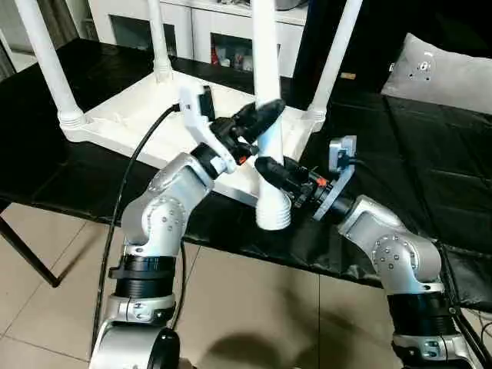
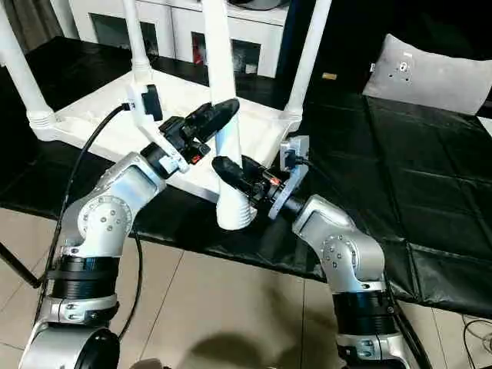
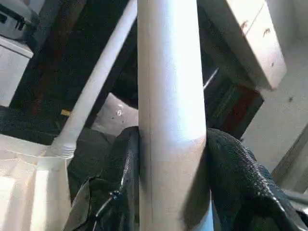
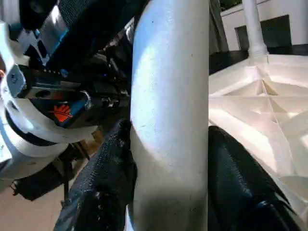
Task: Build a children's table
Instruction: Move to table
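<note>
The table top (image 1: 154, 108) lies upside down on the black bench (image 1: 430, 154), ribbed underside up. Three legs (image 1: 46, 58) stand upright in its corner sockets. The fourth leg (image 1: 269, 123) is at the near corner, its wide ribbed end hanging just past the top's edge, not in a socket. The left gripper (image 1: 261, 117) is clamped on this leg higher up, the right gripper (image 1: 270, 171) clamped on it lower. Behind stands a cabinet (image 1: 223, 31) with small items behind its glass doors
</note>
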You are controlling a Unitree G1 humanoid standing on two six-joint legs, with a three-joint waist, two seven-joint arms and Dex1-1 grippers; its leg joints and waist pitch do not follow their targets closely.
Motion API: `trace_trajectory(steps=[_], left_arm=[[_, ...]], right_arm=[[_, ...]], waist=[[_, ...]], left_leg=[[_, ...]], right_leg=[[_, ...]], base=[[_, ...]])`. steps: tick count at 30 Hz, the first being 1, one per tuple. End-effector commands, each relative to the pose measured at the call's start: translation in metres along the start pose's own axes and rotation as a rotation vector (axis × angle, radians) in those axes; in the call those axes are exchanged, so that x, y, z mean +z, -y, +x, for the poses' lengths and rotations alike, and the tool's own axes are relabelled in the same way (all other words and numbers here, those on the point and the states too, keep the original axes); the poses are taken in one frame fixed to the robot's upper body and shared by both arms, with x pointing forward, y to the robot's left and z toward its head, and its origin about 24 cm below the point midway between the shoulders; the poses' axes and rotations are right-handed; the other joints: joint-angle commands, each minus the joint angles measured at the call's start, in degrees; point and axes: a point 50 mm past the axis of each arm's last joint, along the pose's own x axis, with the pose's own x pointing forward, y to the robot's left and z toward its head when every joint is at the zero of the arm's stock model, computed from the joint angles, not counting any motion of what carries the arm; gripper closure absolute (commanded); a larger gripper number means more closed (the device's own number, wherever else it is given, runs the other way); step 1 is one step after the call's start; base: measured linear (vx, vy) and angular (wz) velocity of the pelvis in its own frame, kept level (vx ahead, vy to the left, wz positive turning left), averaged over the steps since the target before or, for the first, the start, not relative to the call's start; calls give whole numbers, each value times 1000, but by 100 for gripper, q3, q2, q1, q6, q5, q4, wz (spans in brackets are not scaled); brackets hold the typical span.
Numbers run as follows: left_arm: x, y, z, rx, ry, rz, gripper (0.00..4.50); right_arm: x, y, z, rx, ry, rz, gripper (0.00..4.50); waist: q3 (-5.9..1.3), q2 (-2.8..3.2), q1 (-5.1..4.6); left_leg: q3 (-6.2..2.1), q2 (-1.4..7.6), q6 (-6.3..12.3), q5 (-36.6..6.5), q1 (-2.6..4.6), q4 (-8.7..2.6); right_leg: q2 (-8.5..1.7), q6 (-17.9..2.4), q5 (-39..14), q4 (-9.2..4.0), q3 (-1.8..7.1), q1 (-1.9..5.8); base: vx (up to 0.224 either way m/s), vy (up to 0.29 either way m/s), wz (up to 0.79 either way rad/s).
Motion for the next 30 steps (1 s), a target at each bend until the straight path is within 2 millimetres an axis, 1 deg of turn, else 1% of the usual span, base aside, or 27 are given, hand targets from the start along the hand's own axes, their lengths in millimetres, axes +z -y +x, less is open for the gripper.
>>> trace_trajectory(steps=[1,2,5,6,8,10,12,13,15,18,19,22,23,25,30], left_arm=[[-6,9,6,-31,-33,4,237],[-6,9,6,-35,-33,-3,202],[-7,9,5,-32,-40,24,199],[-7,8,5,-21,-46,45,184],[-8,8,6,-16,-46,52,169],[-8,8,6,-16,-42,51,169],[-7,8,6,-18,-41,52,169],[-7,8,5,-21,-39,49,169],[-7,8,5,-22,-35,43,202],[-6,6,5,-12,-29,36,208],[-6,6,5,-8,-27,35,238],[-5,5,5,-2,-18,31,251],[-5,5,4,-1,-14,28,251],[-5,4,4,4,-9,24,266],[-3,1,5,29,-1,18,271]], right_arm=[[0,3,-2,-34,-12,-18,266],[0,3,-2,-34,-13,-19,266],[0,3,-2,-36,-14,-20,266],[0,4,-2,-38,-17,-22,266],[0,4,-2,-40,-22,-26,266],[-1,4,-2,-41,-27,-29,266],[-1,4,-2,-41,-28,-29,266],[-2,4,-2,-42,-28,-29,266],[-2,4,-1,-43,-28,-28,266],[-3,4,-1,-44,-31,-29,266],[-3,3,-1,-43,-32,-29,266],[-4,3,0,-42,-35,-30,266],[-3,4,0,-41,-36,-31,266],[-3,5,0,-50,-41,-42,266],[-3,8,0,-80,-46,-55,266]], waist=[[-416,-16,0],[-413,-14,-2],[-415,-16,-1],[-413,-15,-4],[-415,-17,-2],[-418,-20,-1],[-415,1,-5],[-417,1,-2],[-418,-8,0],[-417,-22,2],[-418,-27,3],[-418,-27,1],[-418,-24,6],[-416,-25,1],[-414,-29,0]], left_leg=[[113,129,114,-303,2,-405],[114,128,108,-332,2,-406],[114,127,104,-340,0,-406],[112,130,107,-347,-2,-409],[114,128,111,-333,1,-407],[114,128,113,-313,2,-403],[110,128,95,-334,-2,-406],[110,127,91,-344,-1,-405],[113,125,96,-353,2,-403],[113,125,114,-335,-1,-402],[114,126,121,-325,0,-401],[114,125,126,-303,-5,-400],[116,127,127,-318,4,-399],[113,127,124,-314,-4,-402],[115,124,132,-314,-4,-400]], right_leg=[[-234,-1073,-564,-310,157,402],[-234,-1083,-589,-314,157,401],[-235,-1079,-617,-316,157,400],[-231,-1056,-630,-321,156,400],[-234,-1041,-620,-319,159,401],[-235,-1048,-598,-315,159,401],[-233,-1067,-575,-313,156,402],[-234,-1071,-576,-313,156,402],[-234,-1089,-560,-314,157,402],[-235,-1098,-567,-311,156,405],[-234,-1095,-568,-309,156,404],[-231,-1094,-559,-306,154,406],[-236,-1095,-589,-310,155,400],[-234,-1091,-588,-307,154,404],[-235,-1089,-597,-311,154,404]], base=[[0,0,0],[0,0,0],[0,0,0],[0,0,0],[0,0,0],[0,0,0],[0,0,0],[0,0,0],[0,0,0],[0,0,0],[0,0,0],[0,0,0],[0,0,0],[0,0,0],[0,0,0]])
